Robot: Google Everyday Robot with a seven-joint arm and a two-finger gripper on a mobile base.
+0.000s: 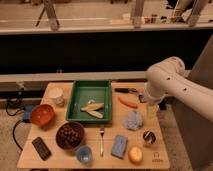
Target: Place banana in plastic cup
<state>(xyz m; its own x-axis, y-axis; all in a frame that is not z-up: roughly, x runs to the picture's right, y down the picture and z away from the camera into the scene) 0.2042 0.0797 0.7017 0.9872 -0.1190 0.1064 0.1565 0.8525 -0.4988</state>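
Note:
The pale yellow banana (pixel 93 108) lies in two splayed pieces inside the green tray (pixel 90 83) at the middle back of the table. The small translucent blue plastic cup (pixel 84 154) stands at the front edge, just right of the dark bowl (pixel 69 135). My white arm reaches in from the right. My gripper (pixel 152 110) hangs below it over the table's right side, near the orange carrot-like stick (pixel 128 102), far from both banana and cup.
A white paper cup (pixel 56 95), an orange bowl (pixel 42 114) and a black phone (pixel 41 148) are on the left. A fork (pixel 101 140), blue sponge (pixel 119 146), orange fruit (pixel 135 154), metal cup (pixel 148 137) and crumpled bluish cloth (pixel 133 120) fill the front right.

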